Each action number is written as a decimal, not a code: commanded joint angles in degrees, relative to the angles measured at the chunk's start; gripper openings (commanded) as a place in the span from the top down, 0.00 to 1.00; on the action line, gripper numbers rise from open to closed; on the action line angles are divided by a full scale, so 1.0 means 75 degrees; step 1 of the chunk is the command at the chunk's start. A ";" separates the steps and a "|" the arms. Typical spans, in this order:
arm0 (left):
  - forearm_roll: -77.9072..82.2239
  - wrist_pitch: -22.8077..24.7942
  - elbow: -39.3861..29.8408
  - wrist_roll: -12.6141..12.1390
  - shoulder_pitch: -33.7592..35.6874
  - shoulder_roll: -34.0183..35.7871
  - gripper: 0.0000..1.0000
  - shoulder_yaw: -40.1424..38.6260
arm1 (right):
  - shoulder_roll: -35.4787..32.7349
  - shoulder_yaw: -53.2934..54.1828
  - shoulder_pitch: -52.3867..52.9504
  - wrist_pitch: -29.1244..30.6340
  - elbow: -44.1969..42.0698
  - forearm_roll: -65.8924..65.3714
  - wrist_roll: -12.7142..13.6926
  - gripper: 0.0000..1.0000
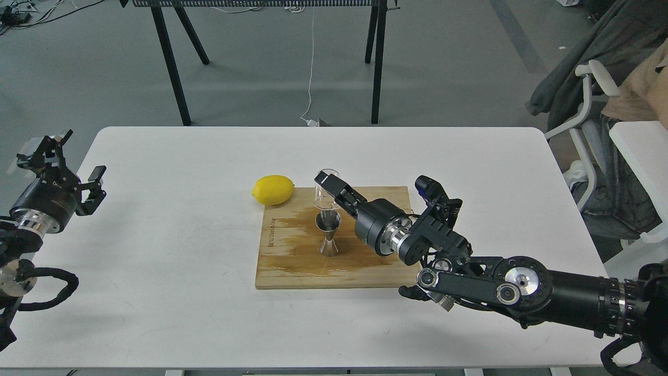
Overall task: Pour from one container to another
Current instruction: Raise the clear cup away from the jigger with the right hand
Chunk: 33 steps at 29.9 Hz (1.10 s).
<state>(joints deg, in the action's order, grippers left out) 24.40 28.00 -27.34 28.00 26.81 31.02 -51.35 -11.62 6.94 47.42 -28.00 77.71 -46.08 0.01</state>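
Our right gripper (327, 189) clamps the clear cup (326, 190) directly above the steel jigger (329, 233); our left gripper (70, 164) hangs unclenched, holding nothing.

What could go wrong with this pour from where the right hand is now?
1. The wooden board already looks wet around the jigger, so more liquid may miss its small mouth.
2. The right hand holds the clear cup right above the narrow-waisted jigger; a bump could tip it.
3. The lemon at the board's corner could roll.
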 commanded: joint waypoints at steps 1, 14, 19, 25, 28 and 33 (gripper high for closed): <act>-0.0007 0.0000 0.0001 0.0000 0.0000 0.0001 0.01 -0.0009 | -0.0056 0.0561 -0.0146 0.0000 0.0126 0.0435 -0.0013 0.59; 0.0004 0.0000 0.0001 0.0000 0.0000 -0.0022 0.01 0.0002 | 0.0189 0.5023 -0.1785 0.0000 0.0466 0.3434 -0.0013 0.59; 0.0004 0.0000 0.0001 0.0000 0.0000 -0.0045 0.01 0.0002 | 0.0365 0.7145 -0.2687 0.0000 0.0443 0.4969 -0.0013 0.59; 0.0004 0.0000 0.0001 0.0000 0.0000 -0.0116 0.01 0.0002 | 0.0529 0.9278 -0.3801 0.0000 0.0303 0.6492 0.0034 0.59; 0.0004 0.0000 0.0001 0.0000 0.0000 -0.0139 0.01 0.0002 | 0.0553 0.9819 -0.4142 0.0000 -0.0048 0.7289 0.0069 0.59; 0.0004 0.0000 0.0001 0.0000 0.0000 -0.0198 0.01 0.0002 | 0.0541 0.9949 -0.4201 0.0000 -0.1031 0.8345 0.0104 0.60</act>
<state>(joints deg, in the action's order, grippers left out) 24.43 28.00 -27.33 28.00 26.81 29.86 -51.33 -7.50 81.11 16.09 -28.01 74.10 12.50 0.62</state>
